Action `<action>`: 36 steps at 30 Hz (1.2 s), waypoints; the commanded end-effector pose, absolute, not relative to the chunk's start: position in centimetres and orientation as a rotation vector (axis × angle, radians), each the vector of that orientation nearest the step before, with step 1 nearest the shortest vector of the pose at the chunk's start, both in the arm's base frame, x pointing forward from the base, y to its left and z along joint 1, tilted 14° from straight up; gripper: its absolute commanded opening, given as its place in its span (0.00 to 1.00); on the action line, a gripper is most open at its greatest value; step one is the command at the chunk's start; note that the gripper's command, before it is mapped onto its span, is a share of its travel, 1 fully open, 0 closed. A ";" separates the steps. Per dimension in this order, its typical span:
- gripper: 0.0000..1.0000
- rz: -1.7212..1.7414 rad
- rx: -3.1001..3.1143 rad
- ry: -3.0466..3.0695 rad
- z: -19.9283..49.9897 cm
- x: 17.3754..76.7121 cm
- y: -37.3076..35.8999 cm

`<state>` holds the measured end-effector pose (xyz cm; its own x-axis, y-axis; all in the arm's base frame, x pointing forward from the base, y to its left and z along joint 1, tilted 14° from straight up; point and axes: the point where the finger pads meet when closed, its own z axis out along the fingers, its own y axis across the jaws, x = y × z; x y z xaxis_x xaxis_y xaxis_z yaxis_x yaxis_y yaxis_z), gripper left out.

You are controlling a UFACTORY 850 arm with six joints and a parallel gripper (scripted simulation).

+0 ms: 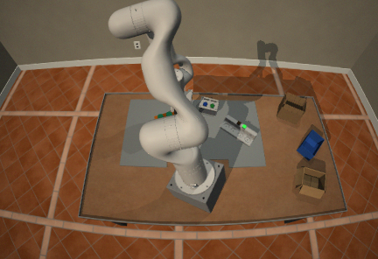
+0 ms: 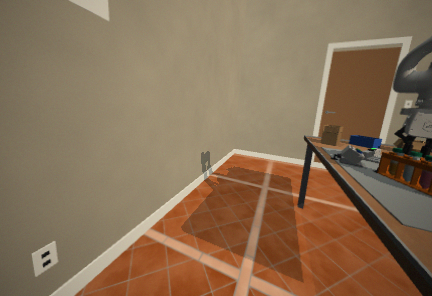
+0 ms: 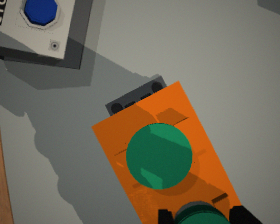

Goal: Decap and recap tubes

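With the green lamp (image 1: 244, 126) (image 2: 374, 149) lit, the fingers (image 2: 416, 148) pinch a green cap (image 3: 202, 218) above the orange station (image 2: 388, 166) (image 3: 110, 131), probably to turn it down on tube 3, beside the end tube's cap (image 2: 398, 150) (image 3: 159, 156), which belongs on throughout.

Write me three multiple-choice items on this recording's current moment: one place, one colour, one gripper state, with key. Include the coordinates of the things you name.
1. Where is the blue bin (image 1: 311, 145) (image 2: 365, 141)?
A) On the gray mat
B) Between two cardboard boxes
C) On the floor

2. What colour is the CYCLE key (image 1: 205, 104) (image 3: 40, 11)?
A) Blue
B) Red
C) Yellow

3. How is the gripper (image 2: 416, 149) (image 3: 201, 215)?
A) Wide open
B) Shut on nothing
C) Shut on a green cap (image 2: 415, 153) (image 3: 203, 218)

Key:
1 B: the top view shows a box on either side.
2 A: the wrist view shows it by its lettering.
3 C: the wrist view shows the cap between the fingertips.
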<state>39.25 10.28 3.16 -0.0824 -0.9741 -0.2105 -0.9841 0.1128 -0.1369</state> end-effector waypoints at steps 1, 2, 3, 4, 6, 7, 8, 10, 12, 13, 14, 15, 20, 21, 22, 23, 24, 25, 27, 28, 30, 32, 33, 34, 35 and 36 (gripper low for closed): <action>0.00 0.173 -1.711 2.366 3.2 39.4 10.3; 0.00 0.173 -1.711 2.366 3.2 39.4 10.3; 0.00 0.189 -1.632 2.427 3.2 39.4 10.3; 0.00 0.192 -1.607 2.445 3.2 39.4 10.3; 0.00 0.192 -1.607 2.445 3.2 39.4 10.3; 0.00 0.192 -1.607 2.445 3.2 39.4 10.3; 0.00 0.192 -1.607 2.445 3.2 39.4 10.3; 0.00 0.192 -1.607 2.445 3.2 39.4 10.3; 0.00 0.192 -1.607 2.445 3.2 39.4 10.3; 0.46 0.192 -1.607 2.445 3.2 39.4 10.3; 0.46 0.192 -1.607 2.445 3.2 39.4 10.3; 0.46 0.192 -1.607 2.445 3.2 39.4 10.3; 0.46 0.192 -1.607 2.445 3.2 39.4 10.3; 0.46 0.192 -1.607 2.445 3.2 39.4 10.3; 0.46 0.192 -1.607 2.445 3.2 39.4 10.3; 0.46 0.192 -1.607 2.445 3.2 39.4 10.3; 0.46 0.192 -1.607 2.445 3.2 39.4 10.3; 0.46 0.192 -1.607 2.445 3.2 39.4 10.3; 0.46 0.165 -1.800 2.296 3.3 39.4 10.3; 0.46 0.152 -1.892 2.216 3.3 39.4 10.3; 0.46 0.138 -1.979 2.134 3.3 39.4 10.3; 0.46 0.123 -2.065 2.046 3.3 39.4 10.3; 0.46 0.123 -2.065 2.046 3.3 39.4 10.3; 0.46 0.109 -2.146 1.957 3.3 39.4 10.3; 0.46 0.109 -2.146 1.957 3.3 39.4 10.3; 0.46 0.109 -2.146 1.957 3.3 39.4 10.3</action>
<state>39.31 10.25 3.22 -0.0226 -0.9750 -0.2209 -0.9965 0.0398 -0.0739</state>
